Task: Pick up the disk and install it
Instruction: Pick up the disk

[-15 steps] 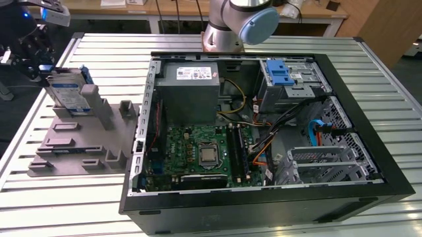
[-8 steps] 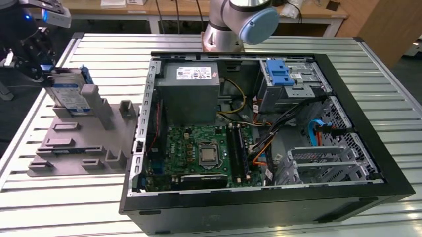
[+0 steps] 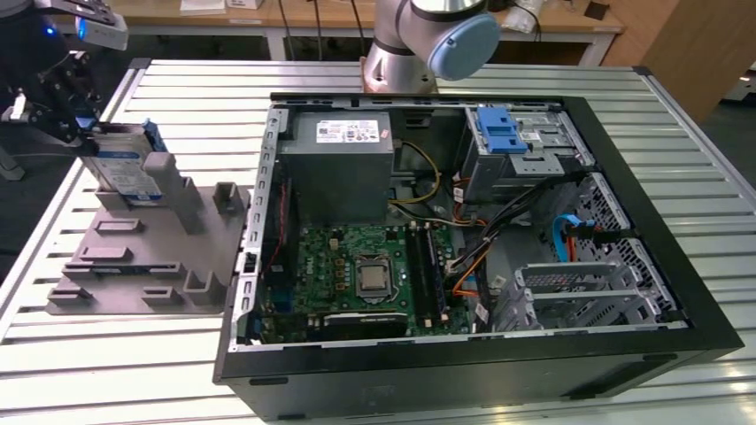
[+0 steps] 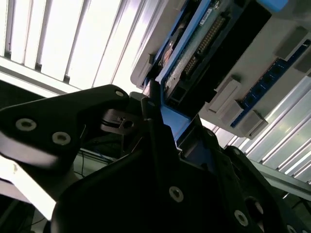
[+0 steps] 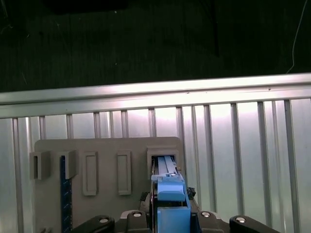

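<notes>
The disk stands on edge at the far end of the grey holder block, on the exterior view's left, its white-and-blue label facing the exterior camera. My gripper is at the disk's outer end, shut on it. In the first wrist view the disk shows edge-on with its blue rail, sitting between my fingers at the holder's slot. In the second wrist view a black finger presses against the disk's blue rail.
The case lies open on the slatted metal table, with the motherboard, the grey power supply and a drive bay with a blue latch at its far right. The arm's base stands behind the case.
</notes>
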You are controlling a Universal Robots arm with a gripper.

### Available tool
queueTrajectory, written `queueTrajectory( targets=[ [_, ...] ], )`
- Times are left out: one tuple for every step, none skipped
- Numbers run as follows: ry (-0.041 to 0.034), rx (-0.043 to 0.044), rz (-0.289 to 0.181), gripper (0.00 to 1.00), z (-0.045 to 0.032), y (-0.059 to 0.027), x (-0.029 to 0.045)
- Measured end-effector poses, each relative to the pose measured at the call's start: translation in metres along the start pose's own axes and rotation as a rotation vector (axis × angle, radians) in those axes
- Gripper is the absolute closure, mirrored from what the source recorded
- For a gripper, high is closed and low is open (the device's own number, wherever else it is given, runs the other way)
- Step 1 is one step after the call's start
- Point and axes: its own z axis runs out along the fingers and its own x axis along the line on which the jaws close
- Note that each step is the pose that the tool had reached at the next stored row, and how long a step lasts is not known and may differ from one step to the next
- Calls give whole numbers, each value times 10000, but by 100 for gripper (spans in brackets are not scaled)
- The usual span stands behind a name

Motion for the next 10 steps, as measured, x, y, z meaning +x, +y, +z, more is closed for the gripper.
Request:
queueTrajectory(
  targets=[
    [0,0,0,63,0,0,0],
    [0,1,-2,63,0,0,0],
    [0,0,-48,63,0,1,1],
    [1,-1,-141,63,0,1,1],
    [2,-3,-273,63,0,1,2],
    [2,-5,-413,63,0,1,2],
    [3,-7,-555,63,0,1,2],
    [4,-8,-671,63,0,2,3],
    [4,-8,-766,63,1,3,5],
    [5,-10,-831,63,0,4,11]
  ],
)
